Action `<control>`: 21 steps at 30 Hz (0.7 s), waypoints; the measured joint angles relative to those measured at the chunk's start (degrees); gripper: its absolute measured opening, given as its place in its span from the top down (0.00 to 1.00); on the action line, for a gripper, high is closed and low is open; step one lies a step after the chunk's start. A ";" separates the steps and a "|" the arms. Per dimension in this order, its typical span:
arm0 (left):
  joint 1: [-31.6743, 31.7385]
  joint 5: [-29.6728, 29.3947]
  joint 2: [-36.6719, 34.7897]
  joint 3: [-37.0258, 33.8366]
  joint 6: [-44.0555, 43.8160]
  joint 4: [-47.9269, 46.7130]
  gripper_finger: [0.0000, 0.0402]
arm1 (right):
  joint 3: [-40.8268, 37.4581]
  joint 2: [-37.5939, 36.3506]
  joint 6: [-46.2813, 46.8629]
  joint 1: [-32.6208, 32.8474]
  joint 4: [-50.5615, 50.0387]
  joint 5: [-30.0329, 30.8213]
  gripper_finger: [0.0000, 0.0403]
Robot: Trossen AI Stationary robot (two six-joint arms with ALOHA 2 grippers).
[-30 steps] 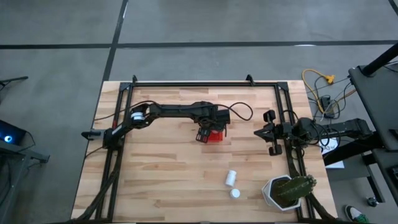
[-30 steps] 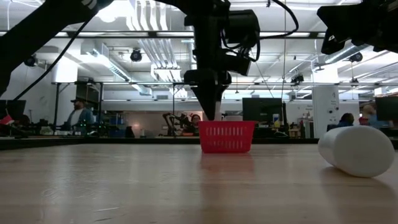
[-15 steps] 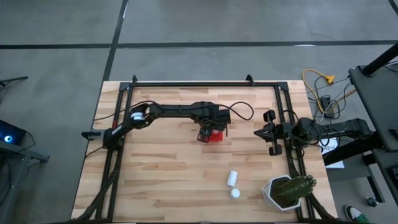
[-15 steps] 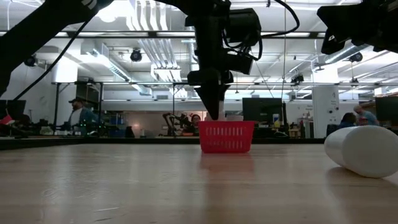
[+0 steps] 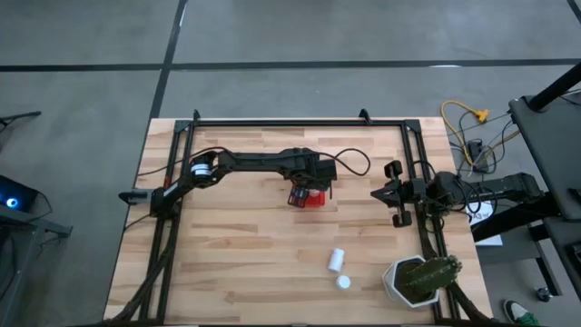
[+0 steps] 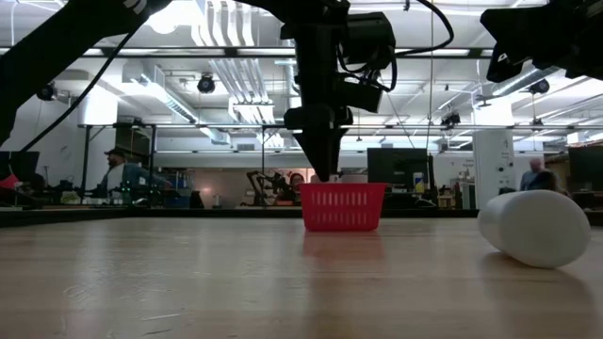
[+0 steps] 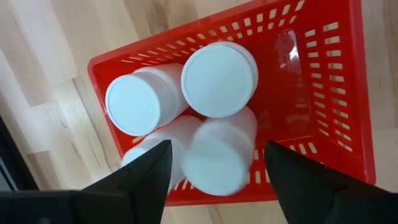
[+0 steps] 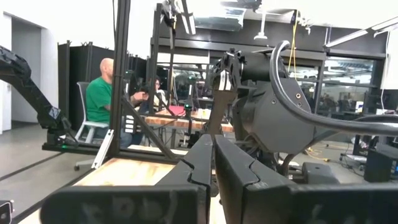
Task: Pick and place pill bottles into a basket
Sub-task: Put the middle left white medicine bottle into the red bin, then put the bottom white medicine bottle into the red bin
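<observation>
Four white-capped pill bottles [image 7: 219, 79], one blurred, fill the red slotted basket [image 7: 323, 112]; left gripper [image 7: 217, 163] partly open above.

Bright, even overhead strip lighting, backlit arm silhouettes, one blurred pill bottle [image 7: 217, 158] close up.

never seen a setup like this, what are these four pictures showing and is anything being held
Two dark robot arms work at a wooden table. One picture looks straight down, one looks level across the tabletop, and two come from cameras on the arms' wrists. The left gripper hangs open over a red basket with four white pill bottles inside; the blurred one between its fingers looks just let go. Two more bottles lie on the table near a potted plant. The right gripper waits shut and empty at the right.
</observation>
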 joint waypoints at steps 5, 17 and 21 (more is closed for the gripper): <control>-0.01 -0.01 -0.02 0.00 0.00 0.00 0.40 | 0.00 0.00 0.02 -0.02 0.01 0.00 0.98; -0.65 0.01 -1.67 0.09 -0.21 -0.13 0.40 | 0.00 0.02 -0.02 0.00 0.02 0.00 0.98; -1.55 -0.02 -2.97 0.19 -0.21 -0.11 0.40 | 0.00 0.07 0.03 0.00 -0.02 0.00 0.98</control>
